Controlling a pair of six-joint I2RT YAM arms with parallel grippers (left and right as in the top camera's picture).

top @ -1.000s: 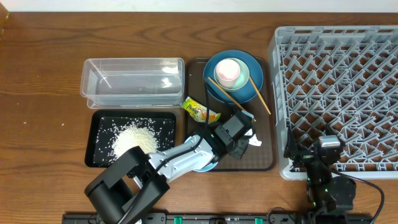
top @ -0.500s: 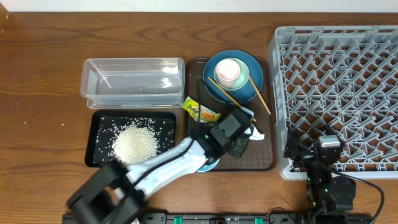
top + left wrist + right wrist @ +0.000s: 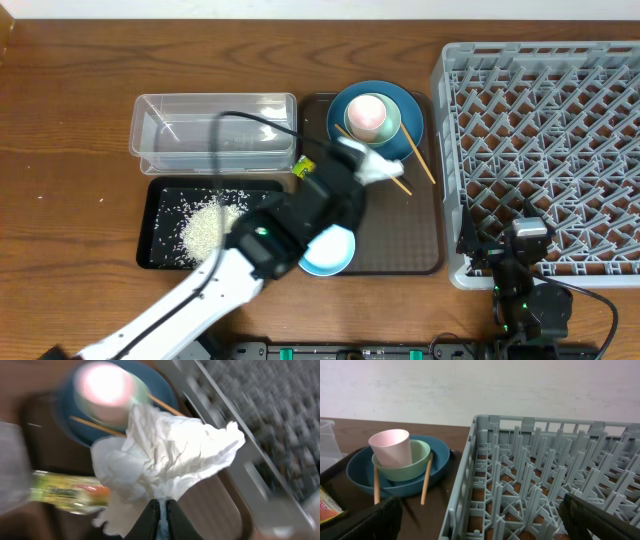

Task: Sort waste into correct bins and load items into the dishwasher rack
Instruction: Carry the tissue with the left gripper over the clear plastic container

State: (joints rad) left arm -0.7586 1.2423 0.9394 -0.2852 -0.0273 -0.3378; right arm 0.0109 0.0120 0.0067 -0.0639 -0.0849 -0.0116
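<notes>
- Overhead view: the left gripper [image 3: 161, 517] has moved since the earlier frame. It was over the near right part of the brown serving tray [image 3: 400, 245] and is now beside the near edge of the dark blue plate [image 3: 345, 105].
- The left fingers are pinched together on the crumpled white tissue [image 3: 165, 455]. The tissue has left the tray surface and hangs from the fingers, above the chopsticks [image 3: 418, 162].
- With the arm shifted, the white and light-blue bowl [image 3: 330, 252] is now uncovered at the near edge of the serving tray.
- The snack wrapper [image 3: 65, 491] has not moved. It lies between the clear tub [image 3: 200, 150] and the plate, partly under the arm in the overhead view.
- Unchanged: the rice [image 3: 205, 228] lies heaped in the black tray [image 3: 160, 192]. The pink cup [image 3: 391, 446] stands in the mint bowl [image 3: 417, 457] on the plate.
- The right gripper [image 3: 480, 510] is unchanged. Its fingers are spread wide with nothing between them, at the near left corner of the rack [image 3: 540, 130].
- Writing: the wrapper carries red print on a yellow-green ground. It is blurred in the left wrist view and cut off in the right wrist view, so it cannot be read.
</notes>
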